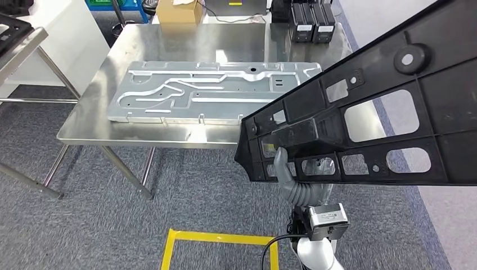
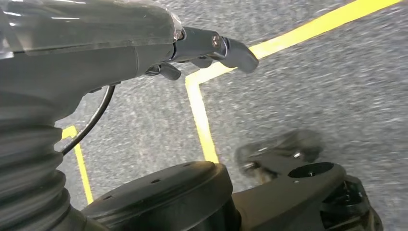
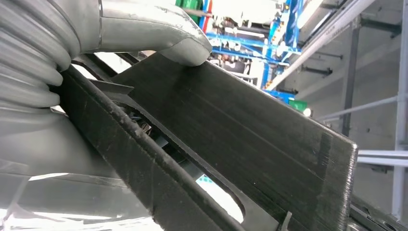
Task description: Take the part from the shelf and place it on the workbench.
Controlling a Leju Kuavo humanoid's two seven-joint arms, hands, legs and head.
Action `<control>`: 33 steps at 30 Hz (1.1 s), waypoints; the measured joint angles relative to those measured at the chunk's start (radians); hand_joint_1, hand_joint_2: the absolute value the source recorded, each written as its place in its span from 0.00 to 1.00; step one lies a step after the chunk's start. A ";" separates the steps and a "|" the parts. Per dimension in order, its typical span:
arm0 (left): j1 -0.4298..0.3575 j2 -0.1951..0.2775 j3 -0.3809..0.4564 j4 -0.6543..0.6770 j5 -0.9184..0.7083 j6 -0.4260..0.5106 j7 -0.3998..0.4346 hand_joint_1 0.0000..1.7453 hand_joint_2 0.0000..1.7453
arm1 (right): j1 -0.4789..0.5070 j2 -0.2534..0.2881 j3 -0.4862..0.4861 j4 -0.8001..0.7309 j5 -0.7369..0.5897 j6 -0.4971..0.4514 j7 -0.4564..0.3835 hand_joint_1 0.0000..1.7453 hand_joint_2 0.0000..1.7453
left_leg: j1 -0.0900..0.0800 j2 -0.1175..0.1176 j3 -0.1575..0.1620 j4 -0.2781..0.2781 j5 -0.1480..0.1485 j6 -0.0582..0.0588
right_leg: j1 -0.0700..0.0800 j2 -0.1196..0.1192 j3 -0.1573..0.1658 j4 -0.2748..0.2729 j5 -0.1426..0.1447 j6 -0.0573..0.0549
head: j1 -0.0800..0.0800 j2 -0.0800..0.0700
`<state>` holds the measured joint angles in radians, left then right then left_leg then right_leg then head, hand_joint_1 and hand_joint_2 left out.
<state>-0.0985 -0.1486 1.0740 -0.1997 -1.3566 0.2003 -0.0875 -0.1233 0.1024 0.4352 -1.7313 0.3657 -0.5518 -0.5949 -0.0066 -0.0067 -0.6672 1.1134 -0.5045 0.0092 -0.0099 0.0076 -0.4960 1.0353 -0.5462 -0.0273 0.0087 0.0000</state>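
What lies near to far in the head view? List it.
Yellow floor tape → right hand holding the black part → silver panel on the steel table → cardboard box.

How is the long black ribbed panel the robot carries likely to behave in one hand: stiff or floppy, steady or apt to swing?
The black panel probably stays stiff: crossing ribs run its whole face. It likely weighs little for its size, given the many cut-out windows. It may well swing or twist, since the right hand grips it near one end only and the rest reaches far out.
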 joint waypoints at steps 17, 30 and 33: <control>0.009 -0.001 0.002 0.000 0.004 -0.004 0.006 0.00 1.00 | 0.030 0.004 -0.011 -0.014 0.080 -0.030 0.029 0.96 1.00 | -0.002 -0.009 0.187 -0.106 -0.022 0.008 | 0.001 -0.003 -0.167 0.027 0.123 0.032 | -0.003 0.000; 0.002 0.000 0.017 0.000 0.033 -0.008 0.002 0.00 1.00 | 0.026 -0.012 -0.072 -0.027 0.257 -0.038 0.077 0.96 1.00 | 0.007 0.001 0.061 0.016 0.002 -0.023 | 0.000 -0.002 -0.101 0.003 0.088 -0.003 | -0.012 0.000; 0.005 0.000 0.022 0.000 0.041 -0.002 0.003 0.00 1.00 | 0.022 -0.024 -0.076 -0.025 0.271 -0.055 0.072 0.96 1.00 | -0.001 0.001 0.093 -0.088 0.034 -0.005 | 0.001 -0.001 -0.098 0.001 0.085 0.009 | -0.013 0.000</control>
<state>-0.0935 -0.1482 1.0964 -0.1999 -1.3155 0.1986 -0.0846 -0.1011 0.0784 0.3596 -1.7566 0.6369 -0.6069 -0.5233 -0.0078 -0.0053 -0.5742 1.0255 -0.4705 0.0047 -0.0090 0.0062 -0.5944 1.0365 -0.4613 -0.0179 -0.0044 0.0000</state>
